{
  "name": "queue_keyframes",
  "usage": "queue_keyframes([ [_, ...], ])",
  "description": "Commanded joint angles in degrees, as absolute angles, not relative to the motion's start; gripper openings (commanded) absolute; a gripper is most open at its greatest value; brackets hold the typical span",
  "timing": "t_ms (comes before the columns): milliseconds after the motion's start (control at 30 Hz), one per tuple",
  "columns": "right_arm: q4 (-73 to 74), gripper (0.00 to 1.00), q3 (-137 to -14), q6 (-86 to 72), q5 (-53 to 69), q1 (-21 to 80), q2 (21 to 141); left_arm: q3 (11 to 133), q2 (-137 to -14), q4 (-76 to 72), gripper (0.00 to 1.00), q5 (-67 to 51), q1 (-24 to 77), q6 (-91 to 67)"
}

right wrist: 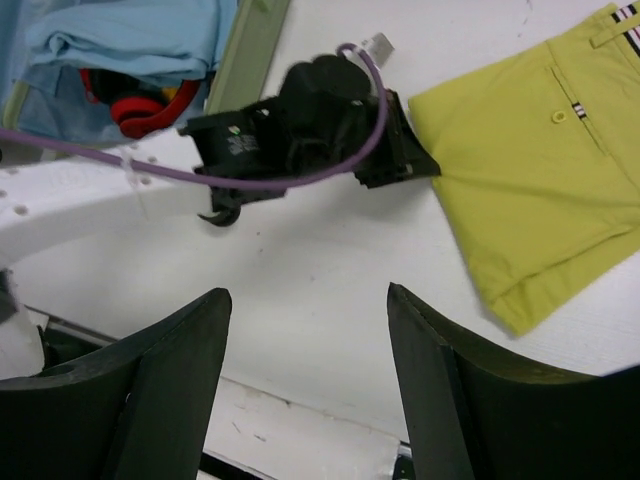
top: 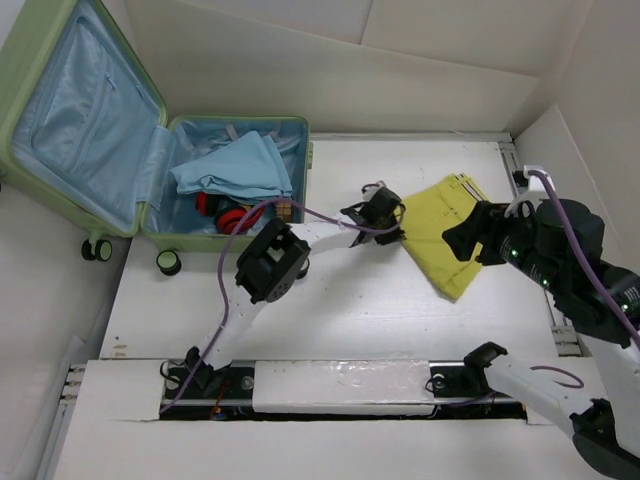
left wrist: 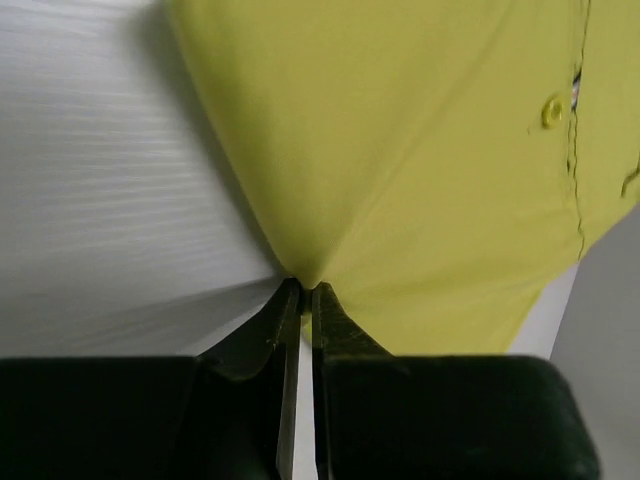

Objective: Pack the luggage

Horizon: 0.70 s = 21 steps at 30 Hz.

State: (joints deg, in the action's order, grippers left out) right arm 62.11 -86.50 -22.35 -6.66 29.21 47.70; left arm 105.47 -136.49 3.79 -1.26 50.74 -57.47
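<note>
There is one suitcase here, one pair of yellow shorts, and two arms over a white table. The luggage [top: 90,110] sits at the far left corner of the table, well apart from the shorts. It lies open, with the base flat and its blue-lined inside facing up. The lid is tipped up on the left, towards the side wall. Two small wheels show, one [top: 97,250] under the lid half and one [top: 168,262] under the base half, both on the edge nearest the arms. So the wheel end points towards the arms and the case's length runs away from them towards the back wall. In the base I count one light blue garment [top: 235,165] on top and one red and black item [top: 232,218] tucked under its near side.

The yellow shorts [top: 448,232] lie flat right of centre, waistband towards the far right.

The left gripper [left wrist: 300,292] reaches across to the shorts' left edge. Its jaws are pressed together on a fold of the yellow cloth, which puckers into a point between the tips.

The right gripper [right wrist: 305,300] hangs above the table just near of the shorts, fingers spread wide, holding nothing and touching nothing.
</note>
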Motion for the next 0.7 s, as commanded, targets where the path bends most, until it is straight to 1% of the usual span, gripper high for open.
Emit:
queue_keyframes([
  [0,58.11,0.7,-83.68,-22.76,-3.17,28.83,47.72,94.77,-126.68,3.09,0.0,2.46,42.83,-57.57],
  [67,56.96,0.7,-82.36,-22.76,-2.11,28.83,47.72,90.29,-123.94,2.37,0.0,3.42,41.05,-54.86],
  [133,55.64,0.7,-80.69,-22.76,-1.58,28.83,48.25,88.78,-120.77,2.9,0.0,4.31,39.9,-52.48],
  [167,55.63,0.7,-80.68,-22.76,-1.58,28.83,48.25,88.07,-120.15,1.77,0.0,2.39,39.29,-49.69],
  [233,54.23,0.7,-79.98,-22.24,-1.05,28.83,48.86,86.76,-119.45,2.28,0.2,-1.12,39.29,-46.6],
  [300,54.23,0.7,-79.98,-22.24,-1.05,28.83,49.39,84.92,-117.78,2.29,0.43,-1.76,39.29,-46.58],
  [333,53.71,0.7,-79.98,-22.24,-1.05,28.83,50.0,83.68,-116.12,2.29,0.51,-1.76,39.29,-46.58],
  [367,53.7,0.7,-79.98,-22.24,-1.05,28.83,50.01,82.19,-115.32,2.29,0.61,-2.63,39.29,-46.58],
  [400,53.7,0.7,-79.98,-22.24,-1.05,28.83,50.01,80.79,-114.62,2.29,0.66,-3.85,39.29,-47.28],
  [467,53.7,0.7,-79.98,-22.24,-1.05,28.83,50.01,77.53,-113.3,2.29,0.71,-5.0,39.29,-47.98],
  [600,53.17,0.7,-79.37,-22.24,-1.05,28.83,50.01,73.48,-113.29,0.18,0.71,-8.43,40.51,-50.0],
  [667,53.17,0.7,-78.84,-22.24,-1.05,28.83,50.01,72.78,-114.42,-1.93,0.71,-11.94,40.52,-51.06],
])
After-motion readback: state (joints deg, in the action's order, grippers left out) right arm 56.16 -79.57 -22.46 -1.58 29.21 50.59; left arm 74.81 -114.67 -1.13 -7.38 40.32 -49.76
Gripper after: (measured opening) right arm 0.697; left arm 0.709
